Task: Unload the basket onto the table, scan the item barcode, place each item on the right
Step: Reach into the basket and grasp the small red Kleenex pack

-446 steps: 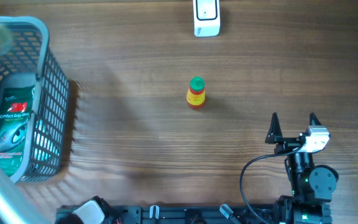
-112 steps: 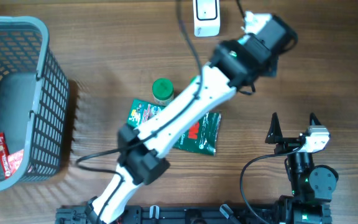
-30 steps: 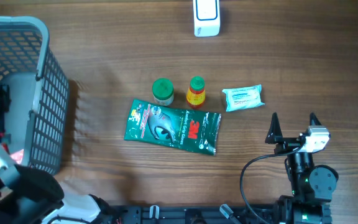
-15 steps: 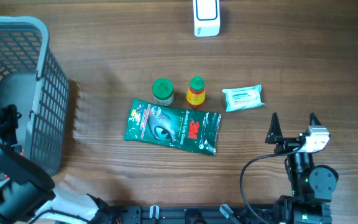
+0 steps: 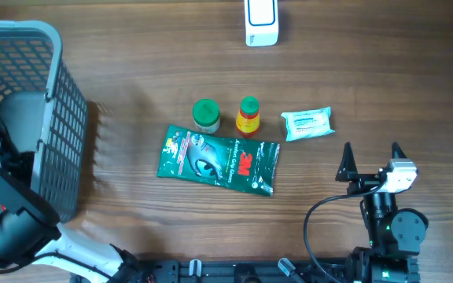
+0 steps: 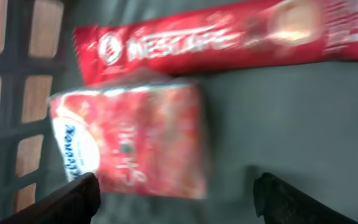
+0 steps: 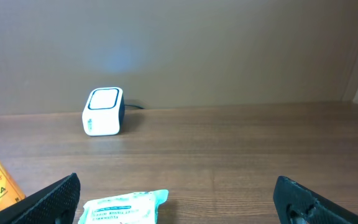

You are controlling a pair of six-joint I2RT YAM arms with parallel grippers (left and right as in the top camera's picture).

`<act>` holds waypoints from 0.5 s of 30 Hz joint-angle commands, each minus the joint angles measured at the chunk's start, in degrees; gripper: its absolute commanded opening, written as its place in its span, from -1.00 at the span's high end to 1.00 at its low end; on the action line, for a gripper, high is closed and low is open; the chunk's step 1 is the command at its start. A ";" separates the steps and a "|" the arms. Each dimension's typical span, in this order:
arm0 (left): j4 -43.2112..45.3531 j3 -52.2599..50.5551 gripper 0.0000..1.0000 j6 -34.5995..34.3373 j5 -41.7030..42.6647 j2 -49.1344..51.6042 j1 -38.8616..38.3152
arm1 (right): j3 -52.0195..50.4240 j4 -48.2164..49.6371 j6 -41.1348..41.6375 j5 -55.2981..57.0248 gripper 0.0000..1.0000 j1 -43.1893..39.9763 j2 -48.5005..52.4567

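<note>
My left gripper (image 6: 176,194) is inside the grey basket (image 5: 50,94), open, its dark fingertips (image 6: 79,194) low over the basket floor. Just ahead of the fingers lies a red tissue pack (image 6: 135,137), blurred, not touching either finger. Behind it lies a long red Nescafe stick (image 6: 229,40). In the overhead view the left arm (image 5: 2,216) shows, reaching into the basket. The white scanner (image 5: 261,22) stands at the table's far edge. My right gripper (image 5: 371,153) rests open near the front right, holding nothing.
On the table lie a green 3M packet (image 5: 219,159), a green-lidded jar (image 5: 205,115), a sauce bottle (image 5: 248,116) and a pale teal wipes pack (image 5: 307,123). The basket's mesh wall (image 6: 17,93) stands close on the left gripper's left side.
The left arm has sunk deeper into the basket and toward the front edge. Its jaws have widened slightly. The right arm and the table items have not moved.
</note>
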 commanded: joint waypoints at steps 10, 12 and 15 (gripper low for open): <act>4.79 -5.64 0.92 -2.73 -2.47 0.72 0.28 | -0.02 0.15 0.66 -0.28 -1.00 -0.15 -0.26; 1.62 -2.58 0.92 -2.69 -1.27 0.59 0.26 | -0.02 0.15 0.63 -0.28 -1.00 -0.15 -0.26; -5.33 4.76 0.92 -2.03 1.92 0.00 0.22 | -0.02 0.15 0.66 -0.28 -1.00 -0.15 -0.26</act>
